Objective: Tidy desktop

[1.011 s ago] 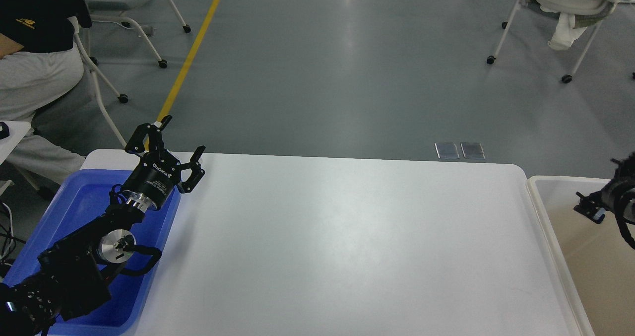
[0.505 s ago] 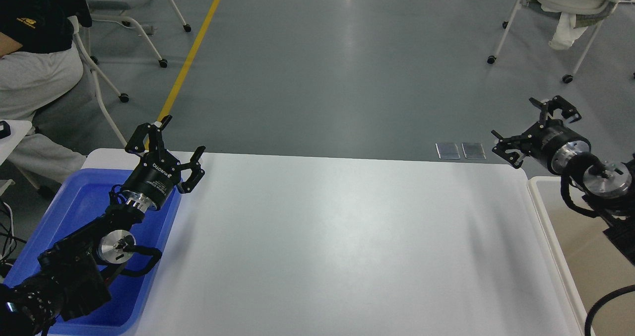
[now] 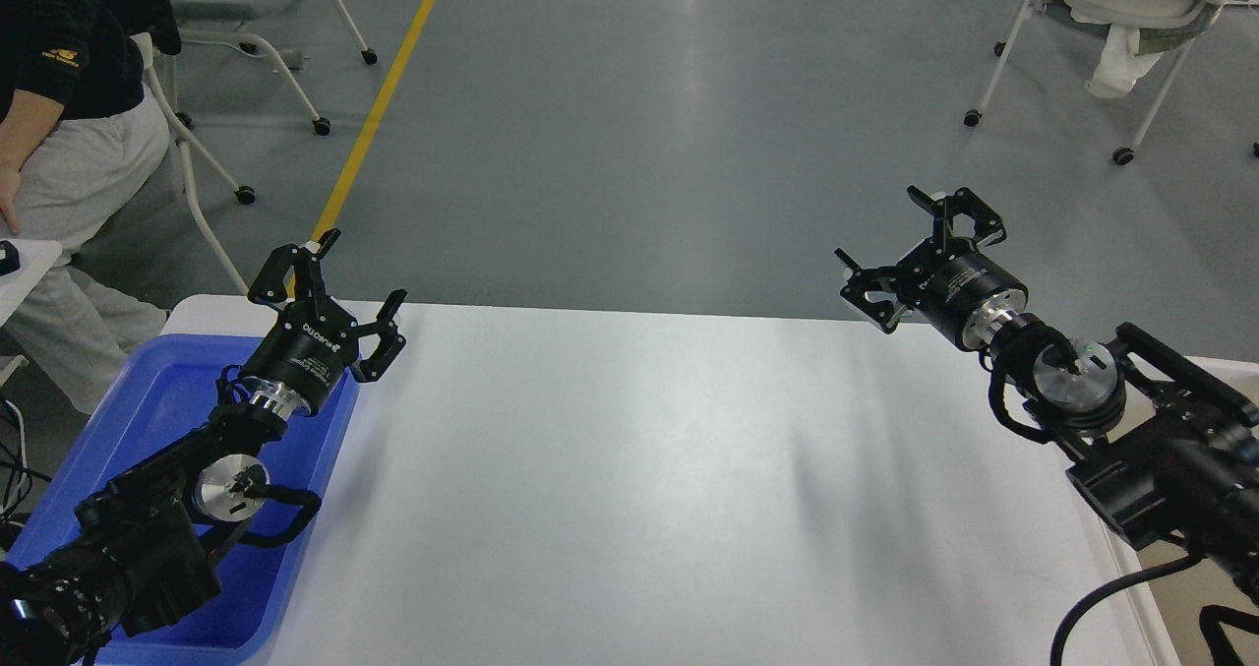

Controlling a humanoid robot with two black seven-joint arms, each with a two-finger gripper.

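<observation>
Moved since half a second ago: right gripper [image 3: 910, 253], swung inward from the right edge over the far right corner, fingers spread, empty.
Desktop [image 3: 649, 469]: white, fills the foreground.
Blue tray [image 3: 148, 410]: at its left end.
Left gripper [image 3: 334, 282]: unmoved above the tray's far corner, fingers spread, empty.

At centre frame you see the large white desktop [image 3: 639, 469], smooth and glossy, with soft reflections. At lower left sits the blue plastic tray [image 3: 167, 391], also shiny. At top, the grey floor [image 3: 639, 125] looks polished and faintly reflective.
</observation>
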